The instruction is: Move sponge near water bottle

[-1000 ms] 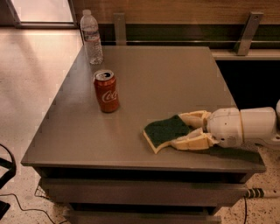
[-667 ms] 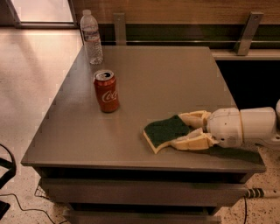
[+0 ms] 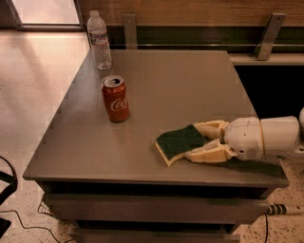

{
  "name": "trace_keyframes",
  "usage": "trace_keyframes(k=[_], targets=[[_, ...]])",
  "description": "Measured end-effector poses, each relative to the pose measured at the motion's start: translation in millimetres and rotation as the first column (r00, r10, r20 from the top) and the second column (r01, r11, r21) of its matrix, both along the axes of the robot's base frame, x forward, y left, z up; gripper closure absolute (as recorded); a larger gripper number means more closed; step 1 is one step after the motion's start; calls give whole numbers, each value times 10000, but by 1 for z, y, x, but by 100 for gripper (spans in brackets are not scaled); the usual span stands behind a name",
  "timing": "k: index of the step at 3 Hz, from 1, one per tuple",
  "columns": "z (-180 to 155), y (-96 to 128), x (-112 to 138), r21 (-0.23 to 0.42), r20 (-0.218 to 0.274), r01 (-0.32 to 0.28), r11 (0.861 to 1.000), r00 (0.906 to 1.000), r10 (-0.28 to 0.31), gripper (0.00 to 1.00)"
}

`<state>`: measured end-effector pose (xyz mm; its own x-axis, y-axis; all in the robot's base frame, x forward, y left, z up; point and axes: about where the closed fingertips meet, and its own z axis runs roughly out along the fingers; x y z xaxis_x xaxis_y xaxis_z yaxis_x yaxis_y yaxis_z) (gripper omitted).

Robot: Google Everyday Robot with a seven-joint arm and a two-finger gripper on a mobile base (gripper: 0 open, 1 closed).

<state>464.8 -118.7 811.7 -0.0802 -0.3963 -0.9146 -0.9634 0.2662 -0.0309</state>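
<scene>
Sponge: green side up, near-right on the bench, its right end grasped between the two fingers of my hand. Bottle: upright, far-left corner, well apart from sponge. Can: upright, between them.

Room looked pretty warm-lit overall. A grey flat-topped table took up most of the view, with a couple of stacked tiers showing under its front edge. The floor was pale speckled stone, glossy enough to catch the glow from a bright window or doorway at top left. Wood panelling ran along the back wall above a dark band, with two metal brackets and a pale ledge on the right. Black cables trailed on the floor at lower left. The gripper sat low over the table's near right part.
</scene>
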Motion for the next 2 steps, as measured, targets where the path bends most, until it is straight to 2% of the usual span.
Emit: trace_keyframes(k=[2], targets=[[0, 0, 0, -1, 0, -2, 10000, 10000, 2, 100]])
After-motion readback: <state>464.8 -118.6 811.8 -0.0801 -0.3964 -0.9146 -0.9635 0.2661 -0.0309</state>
